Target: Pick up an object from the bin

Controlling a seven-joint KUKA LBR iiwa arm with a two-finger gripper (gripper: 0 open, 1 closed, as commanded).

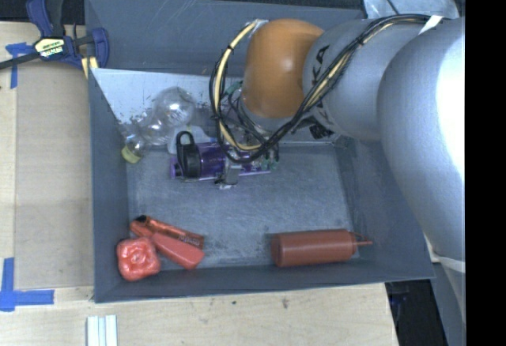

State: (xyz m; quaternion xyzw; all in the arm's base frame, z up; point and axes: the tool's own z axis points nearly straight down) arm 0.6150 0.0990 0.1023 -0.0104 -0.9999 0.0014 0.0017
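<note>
- At the bin's [237,281] lower edge, a dark red bottle [312,248] lies on its side; at lower left, an orange tool [175,242] and a red lump [137,257].
- In the middle, a purple thing with a black loop [198,161] lies on the bin floor, not lifted; the pick is, I judge, all left to do.
- The arm's orange cover [277,68] hangs over its right end; whether the jaws are spread or pressed together, I cannot tell.
- Upper left: a clear bottle [162,119].

The bin floor [277,202] lies open across the middle. The arm [371,84] blocks the far right; a clear bottle [162,119] and purple gadget [202,163] crowd far left; orange tool [174,243] and brown bottle [312,248] line the near wall.
</note>
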